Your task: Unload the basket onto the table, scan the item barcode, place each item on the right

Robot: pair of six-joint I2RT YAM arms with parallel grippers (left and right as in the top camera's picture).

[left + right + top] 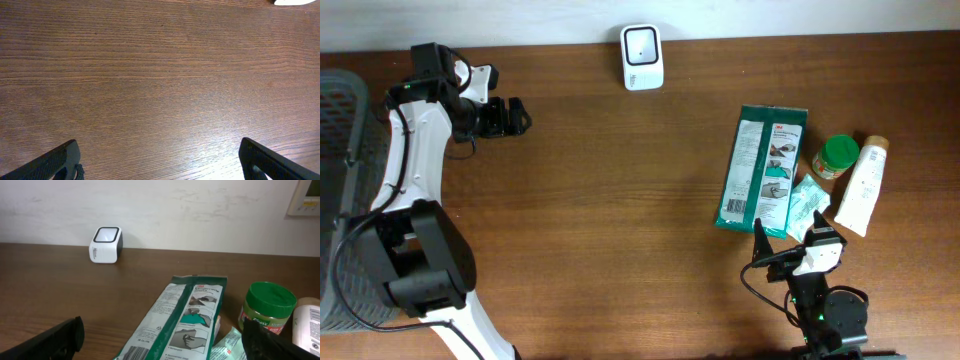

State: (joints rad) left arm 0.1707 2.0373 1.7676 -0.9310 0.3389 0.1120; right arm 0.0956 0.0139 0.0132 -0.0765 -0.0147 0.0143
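The left arm (405, 170), rising closest to the overhead camera, is spanning the left side from front to rear. Its left tool (523, 118) is pointing to the right over bare wood. In the left wrist view its fingers (52, 162) are standing wide apart at the two lower corners with nothing between them: this tool is open and gripping nothing.

The worktop (590, 220), brown with a plain wood grain, is carrying every item. A dark mesh basket (340, 120) is sitting at its left edge, partly behind the left arm.

The right arm (820, 310) is showing at the front edge on the right side. The right tool (790, 243) is hovering just in front of the group of items. Its fingers (50, 342) are spread to both lower corners of the right wrist view, so it is open and empty.

The items for scanning are lying together on the right side of the worktop, well apart from the scanner.
- The packet (763, 168), green and white, is lying flat, and a barcode (132, 352) is showing at its near end.
- The tube (861, 187), white, is lying flat and slightly tilted at the far right.
- The scanner (642, 57), white with a dark window, is standing at the rear edge near the wall.
- The jar (836, 157), with a green lid, is standing upright between the packet and the tube.
- The sachet (808, 203), pale green, is lying just in front of the jar, beside the packet.
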